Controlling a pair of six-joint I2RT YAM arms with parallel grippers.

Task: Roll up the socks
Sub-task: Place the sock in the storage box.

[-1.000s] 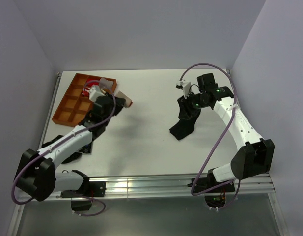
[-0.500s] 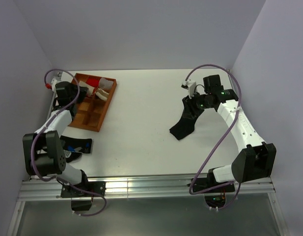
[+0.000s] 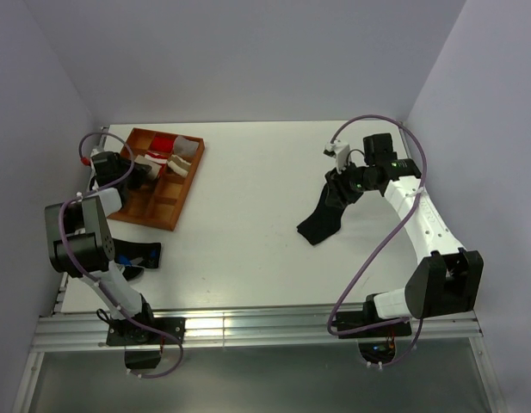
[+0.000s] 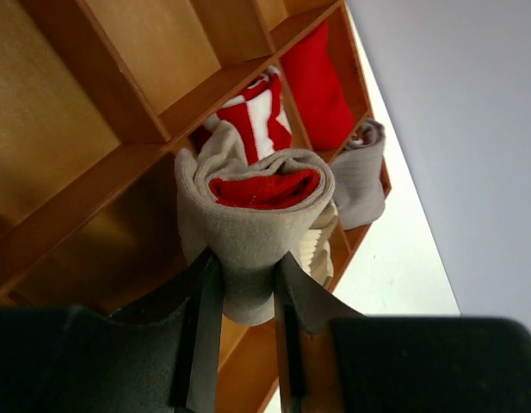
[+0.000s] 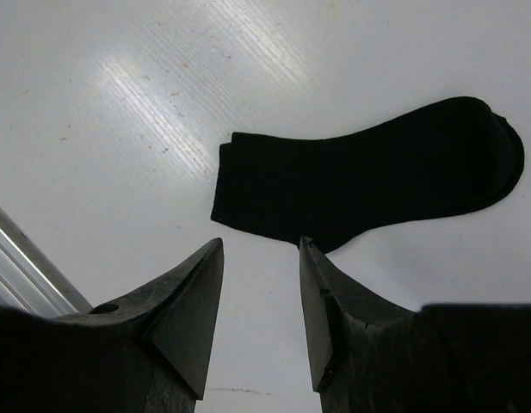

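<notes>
The beige sock [image 4: 248, 219] is rolled up, its red end showing in the middle of the roll. My left gripper [image 4: 246, 258] is shut on it, just above a compartment of the orange tray [image 4: 119, 77]. From above, the left gripper [image 3: 143, 169] is at the tray's [image 3: 162, 211] left side, with the arm folded back. The black sock [image 3: 321, 219] lies flat and unrolled on the white table. My right gripper [image 3: 342, 185] hovers over its upper end. In the right wrist view the black sock [image 5: 360, 176] lies just beyond the open, empty right gripper [image 5: 261, 245].
The tray's far compartments hold a red-and-white striped bundle [image 4: 261, 112], a red bundle [image 4: 321, 82] and a grey one [image 4: 361, 172]. Dark fabric pieces [image 3: 132, 255] lie by the left arm near the table's front left. Walls close in the table on the left, back and right.
The left arm has swung from beside the tray's right edge back to the left over the tray, carrying the rolled sock. The right gripper has drifted slightly to the right.
</notes>
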